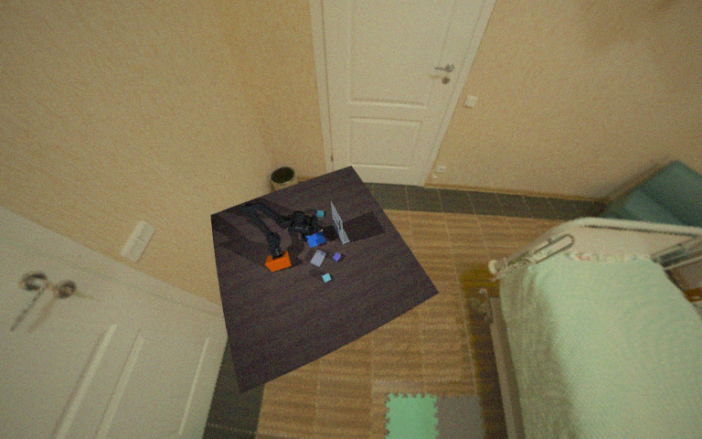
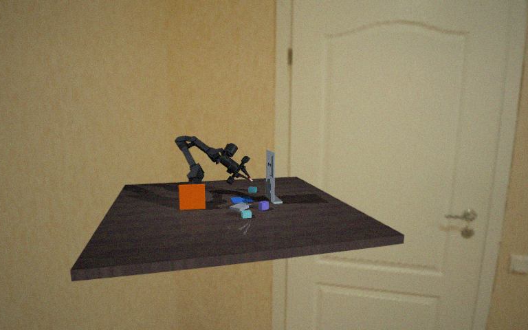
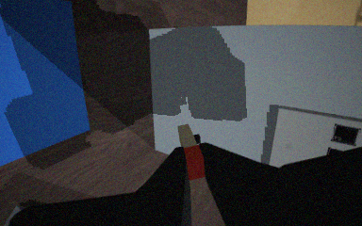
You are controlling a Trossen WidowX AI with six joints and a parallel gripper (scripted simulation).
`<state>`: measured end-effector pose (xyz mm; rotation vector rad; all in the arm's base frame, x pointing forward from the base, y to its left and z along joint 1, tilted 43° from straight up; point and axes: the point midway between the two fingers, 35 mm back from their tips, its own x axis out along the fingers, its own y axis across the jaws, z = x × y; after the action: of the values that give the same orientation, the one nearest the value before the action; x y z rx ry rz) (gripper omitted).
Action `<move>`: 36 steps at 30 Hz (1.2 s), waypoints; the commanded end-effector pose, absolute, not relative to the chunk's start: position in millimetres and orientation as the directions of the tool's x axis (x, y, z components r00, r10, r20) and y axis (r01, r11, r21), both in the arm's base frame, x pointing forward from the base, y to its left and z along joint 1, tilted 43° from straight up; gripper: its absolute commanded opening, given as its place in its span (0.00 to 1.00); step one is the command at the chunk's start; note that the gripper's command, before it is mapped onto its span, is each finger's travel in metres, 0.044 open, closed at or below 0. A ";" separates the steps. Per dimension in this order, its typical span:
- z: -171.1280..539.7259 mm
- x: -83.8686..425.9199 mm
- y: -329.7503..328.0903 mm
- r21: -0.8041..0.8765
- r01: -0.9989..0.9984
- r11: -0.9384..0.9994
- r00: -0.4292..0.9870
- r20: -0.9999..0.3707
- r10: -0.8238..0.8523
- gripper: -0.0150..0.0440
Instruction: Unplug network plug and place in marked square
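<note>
My gripper [image 1: 320, 230] [image 2: 249, 178] [image 3: 191, 153] is shut on the plug. The plug [image 2: 251, 179] [image 3: 195, 163] shows as a red body with a tan front piece between the black fingertips in the wrist view. It is out of the socket, held in the air in front of the upright grey panel [image 1: 337, 219] [image 2: 269, 179] [image 3: 311, 56], tilted downward. A dark socket opening [image 3: 345, 135] shows at the right of the wrist view; another is partly hidden by a finger. The blue marked square [image 1: 315, 240] [image 2: 240, 199] [image 3: 5, 66] lies on the table below and beside the gripper.
An orange box [image 1: 278, 262] [image 2: 192, 196] stands near the arm base. A flat grey block [image 1: 317, 257] [image 2: 239, 207], a purple cube [image 1: 336, 256] [image 2: 263, 205] and a light cyan block [image 1: 326, 277] [image 2: 246, 214] lie nearby. A teal block [image 1: 320, 213] [image 2: 252, 189] is beyond the gripper.
</note>
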<state>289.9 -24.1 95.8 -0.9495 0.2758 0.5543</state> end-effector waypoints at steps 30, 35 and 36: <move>64.1 269.6 37.5 -0.613 -0.745 0.264 0.611 -0.468 0.638 0.25; 59.9 270.5 40.9 -0.613 -0.745 0.263 0.611 -0.469 0.638 0.25; 59.1 270.6 41.5 -0.613 -0.745 0.263 0.611 -0.469 0.638 0.25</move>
<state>270.4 40.2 61.8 -0.9092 0.1315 0.9410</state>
